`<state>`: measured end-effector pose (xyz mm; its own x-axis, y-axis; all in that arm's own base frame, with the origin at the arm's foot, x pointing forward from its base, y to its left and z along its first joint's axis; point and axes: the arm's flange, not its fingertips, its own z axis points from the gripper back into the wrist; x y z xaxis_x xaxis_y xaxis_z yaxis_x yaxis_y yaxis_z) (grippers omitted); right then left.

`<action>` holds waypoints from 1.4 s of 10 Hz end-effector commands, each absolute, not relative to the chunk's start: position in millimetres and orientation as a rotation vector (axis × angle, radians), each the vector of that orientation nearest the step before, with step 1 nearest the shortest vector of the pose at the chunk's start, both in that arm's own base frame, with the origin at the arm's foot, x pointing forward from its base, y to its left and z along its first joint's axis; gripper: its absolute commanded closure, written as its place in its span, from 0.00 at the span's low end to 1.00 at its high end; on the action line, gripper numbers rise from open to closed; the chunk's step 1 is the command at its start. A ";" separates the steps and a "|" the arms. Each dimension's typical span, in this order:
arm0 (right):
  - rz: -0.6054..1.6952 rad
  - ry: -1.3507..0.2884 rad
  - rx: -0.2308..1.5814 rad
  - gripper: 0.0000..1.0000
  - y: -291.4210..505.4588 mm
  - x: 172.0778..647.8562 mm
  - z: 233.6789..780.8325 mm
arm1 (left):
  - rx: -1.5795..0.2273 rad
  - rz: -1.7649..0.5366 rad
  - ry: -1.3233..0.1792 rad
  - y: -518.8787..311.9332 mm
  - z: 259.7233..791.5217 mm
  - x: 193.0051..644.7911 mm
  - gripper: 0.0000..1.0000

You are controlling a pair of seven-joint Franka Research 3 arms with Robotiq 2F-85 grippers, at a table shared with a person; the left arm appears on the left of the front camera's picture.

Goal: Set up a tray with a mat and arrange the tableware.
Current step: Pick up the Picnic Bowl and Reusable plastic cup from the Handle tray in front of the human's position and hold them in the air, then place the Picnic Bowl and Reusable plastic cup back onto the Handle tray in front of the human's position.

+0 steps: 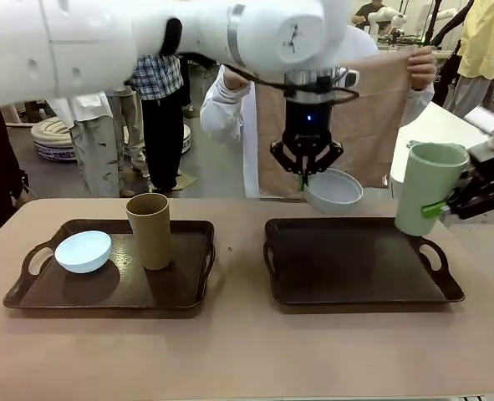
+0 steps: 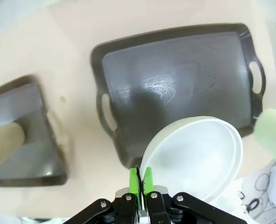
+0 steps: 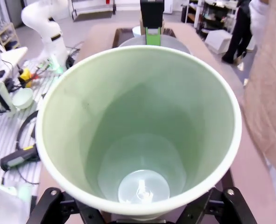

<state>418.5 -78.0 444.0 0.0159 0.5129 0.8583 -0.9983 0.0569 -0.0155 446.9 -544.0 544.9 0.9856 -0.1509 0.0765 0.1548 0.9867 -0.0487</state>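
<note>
L gripper [image 1: 307,171] clamped on rim of grey-white bowl [image 1: 334,190], aloft over far edge of empty tray [image 1: 355,288] — R gripper [image 1: 447,206] grips green cup [image 1: 426,188] near-upright at its right edge. Mat [image 1: 372,109] w/ person, beyond both.

The pale tan counter [image 1: 238,351] carries two dark brown trays, set side by side with a strip of bare surface between them. The left tray [image 1: 180,271] sits toward the robot's left and the right tray [image 1: 355,259] toward its right. Both lie flat, long sides facing the robot, with cut-out handles at their short ends.
</note>
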 end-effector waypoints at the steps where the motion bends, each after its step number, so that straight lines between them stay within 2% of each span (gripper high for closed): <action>1: 1.356 -0.841 0.784 0.77 -74.2 390.0 473.5 | 0.001 -0.119 -0.066 -539.6 544.1 432.9 1.00; 5: 1.377 -0.865 0.771 0.77 -73.8 383.7 494.3 | -0.022 -0.146 -0.056 -538.1 553.2 434.8 1.00; 14: 1.377 -0.865 0.771 0.77 -73.8 383.7 494.3 | -0.022 -0.146 -0.056 -538.1 553.2 434.8 1.00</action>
